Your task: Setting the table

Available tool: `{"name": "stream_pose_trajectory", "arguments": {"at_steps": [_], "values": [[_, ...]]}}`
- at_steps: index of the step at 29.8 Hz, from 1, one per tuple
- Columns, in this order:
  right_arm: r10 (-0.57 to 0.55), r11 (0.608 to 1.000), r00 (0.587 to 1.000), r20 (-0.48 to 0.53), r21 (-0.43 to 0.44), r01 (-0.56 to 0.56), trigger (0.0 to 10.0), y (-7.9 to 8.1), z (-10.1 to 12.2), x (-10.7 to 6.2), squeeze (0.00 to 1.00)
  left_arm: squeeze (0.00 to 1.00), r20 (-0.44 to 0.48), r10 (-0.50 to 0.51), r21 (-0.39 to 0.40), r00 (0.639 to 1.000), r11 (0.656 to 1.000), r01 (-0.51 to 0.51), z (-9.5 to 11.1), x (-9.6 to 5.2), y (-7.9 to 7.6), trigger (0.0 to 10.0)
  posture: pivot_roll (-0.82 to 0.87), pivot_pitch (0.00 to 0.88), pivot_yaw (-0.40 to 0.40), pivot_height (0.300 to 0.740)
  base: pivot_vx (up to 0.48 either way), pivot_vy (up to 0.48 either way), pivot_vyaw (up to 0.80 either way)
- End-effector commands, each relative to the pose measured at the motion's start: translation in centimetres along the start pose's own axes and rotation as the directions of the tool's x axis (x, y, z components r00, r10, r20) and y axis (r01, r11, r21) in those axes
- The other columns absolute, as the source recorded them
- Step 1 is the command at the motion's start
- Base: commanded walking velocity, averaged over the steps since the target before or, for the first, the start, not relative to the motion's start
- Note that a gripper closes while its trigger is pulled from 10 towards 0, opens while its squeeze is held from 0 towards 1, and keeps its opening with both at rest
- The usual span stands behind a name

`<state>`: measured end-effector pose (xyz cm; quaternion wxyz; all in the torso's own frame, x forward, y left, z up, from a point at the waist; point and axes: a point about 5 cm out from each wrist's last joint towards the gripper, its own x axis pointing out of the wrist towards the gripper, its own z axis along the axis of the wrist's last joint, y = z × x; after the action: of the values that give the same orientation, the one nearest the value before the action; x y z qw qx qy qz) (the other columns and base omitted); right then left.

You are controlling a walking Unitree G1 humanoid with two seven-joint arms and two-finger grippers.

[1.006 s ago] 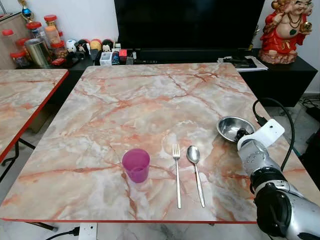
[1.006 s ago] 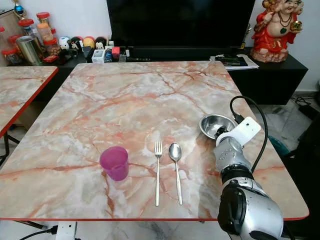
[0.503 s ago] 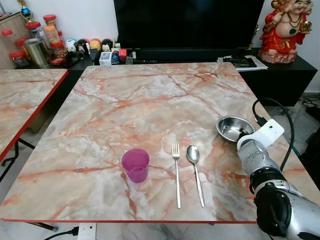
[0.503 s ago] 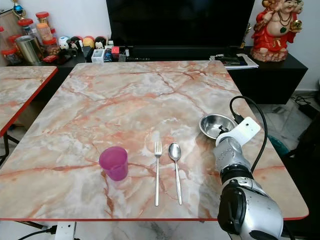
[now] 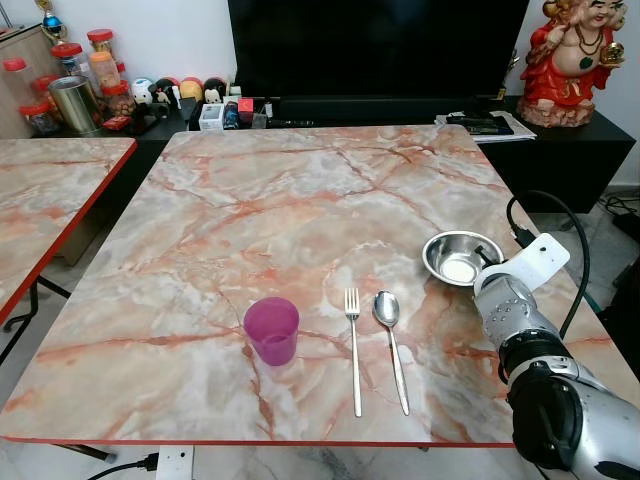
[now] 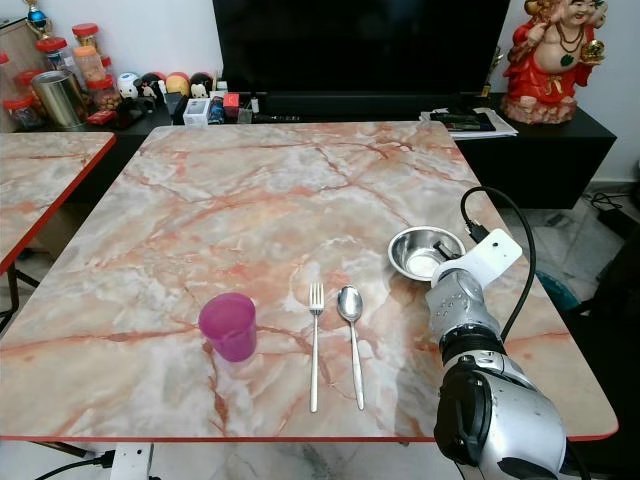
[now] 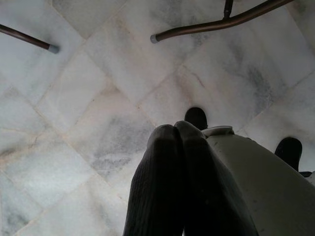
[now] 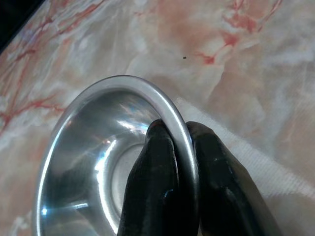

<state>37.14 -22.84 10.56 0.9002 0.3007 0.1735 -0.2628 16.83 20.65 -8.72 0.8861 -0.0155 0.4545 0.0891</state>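
On the marble table [image 5: 300, 200], going left to right: a purple cup [image 5: 272, 329], then a fork [image 5: 354, 348] and a spoon [image 5: 391, 343] lying side by side, long axes running toward the robot. Right of the spoon stands the steel bowl [image 5: 461, 257], near the table's right edge. The right tool [image 8: 172, 172] pinches its near rim, one finger inside, one outside. From the tool the place setting lies leftward, so the bowl likely travels that way. The left tool [image 7: 179, 182] hangs closed and empty above the floor
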Motion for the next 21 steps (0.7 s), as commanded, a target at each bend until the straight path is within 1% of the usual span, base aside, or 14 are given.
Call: {"name": "stream_pose_trajectory", "arguments": {"at_steps": [1,6,7,10,12,13,14,15,16,17,18,19,21], "values": [[-0.021,1.0,1.0,-0.012,0.014,0.021,0.0,0.0,-0.2,0.0,0.0,0.0,-0.014,-0.001,0.026,1.0,1.0,0.001,-0.3,-0.1,0.4,10.0,-0.03,0.011,0.018,0.74,0.0,0.0,0.0],[-0.006,0.999,1.0,0.003,0.054,0.006,0.0,0.4,0.1,-0.1,0.0,0.0,-0.015,0.0,0.029,1.0,1.0,0.0,-0.4,-0.1,0.4,10.0,-0.03,0.01,0.018,0.74,0.0,0.0,0.0],[0.021,0.995,1.0,0.008,0.098,-0.022,0.0,0.9,0.3,-0.2,0.0,0.0,-0.016,0.002,0.031,1.0,1.0,-0.001,-0.4,-0.1,0.4,10.0,-0.03,0.01,0.018,0.74,0.0,0.0,0.0],[0.04,0.993,0.999,0.015,0.111,-0.041,0.0,1.2,0.5,-0.2,0.0,0.0,-0.016,0.003,0.032,1.0,1.0,-0.002,-0.4,-0.1,0.4,10.0,-0.03,0.01,0.017,0.74,0.0,0.0,0.0],[0.062,0.988,0.997,0.041,0.138,-0.068,0.0,1.5,0.8,-0.3,0.0,0.0,-0.015,0.005,0.032,1.0,0.999,-0.005,-0.4,-0.1,0.5,10.0,-0.02,0.009,0.019,0.74,0.0,0.0,0.0],[0.096,0.979,0.993,0.064,0.176,-0.106,0.0,1.9,1.1,-0.4,0.0,0.0,-0.014,0.007,0.031,1.0,0.999,-0.007,-0.5,-0.1,0.5,10.0,-0.02,0.008,0.02,0.74,0.0,0.0,0.0],[0.096,0.979,0.993,0.064,0.176,-0.106,0.0,1.9,1.1,-0.4,0.0,0.0,-0.014,0.007,0.031,1.0,0.999,-0.007,-0.5,-0.1,0.5,10.0,-0.02,0.008,0.02,0.74,0.0,0.0,0.0],[0.159,0.947,0.98,0.115,0.263,-0.185,0.0,2.7,1.9,-0.6,0.0,0.0,-0.007,0.013,0.031,1.0,0.999,-0.013,-0.4,-0.1,0.6,10.0,-0.02,0.007,0.019,0.74,0.0,0.0,0.0],[0.194,0.929,0.969,0.154,0.288,-0.231,0.0,3.1,2.4,-0.8,0.0,0.0,-0.004,0.017,0.029,1.0,0.999,-0.017,-0.4,-0.1,0.7,10.0,-0.02,0.007,0.018,0.74,0.0,0.0,0.0],[0.248,0.911,0.941,0.231,0.276,-0.308,9.3,3.9,3.4,-1.2,0.0,0.0,-0.001,0.023,0.022,1.0,0.999,-0.023,-0.4,-0.1,0.7,10.0,-0.02,0.005,0.018,0.74,0.0,0.0,0.0],[0.259,0.907,0.933,0.251,0.27,-0.324,9.3,4.2,3.6,-1.4,0.0,0.0,-0.001,0.024,0.02,1.0,0.999,-0.024,-0.4,-0.1,0.8,10.0,-0.02,0.004,0.018,0.74,0.0,0.0,0.0],[0.277,0.888,0.916,0.29,0.288,-0.359,10.0,4.6,4.2,-1.7,0.0,0.0,-0.001,0.024,0.019,1.0,1.0,-0.024,-0.4,-0.1,0.8,10.0,-0.02,0.004,0.02,0.74,0.0,0.0,0.0],[0.296,0.863,0.894,0.337,0.307,-0.401,10.0,4.8,4.8,-2.0,0.0,0.0,-0.004,0.022,0.018,1.0,1.0,-0.022,-0.5,-0.2,0.8,10.0,-0.02,0.0,0.02,0.74,0.0,0.0,0.0]]}}
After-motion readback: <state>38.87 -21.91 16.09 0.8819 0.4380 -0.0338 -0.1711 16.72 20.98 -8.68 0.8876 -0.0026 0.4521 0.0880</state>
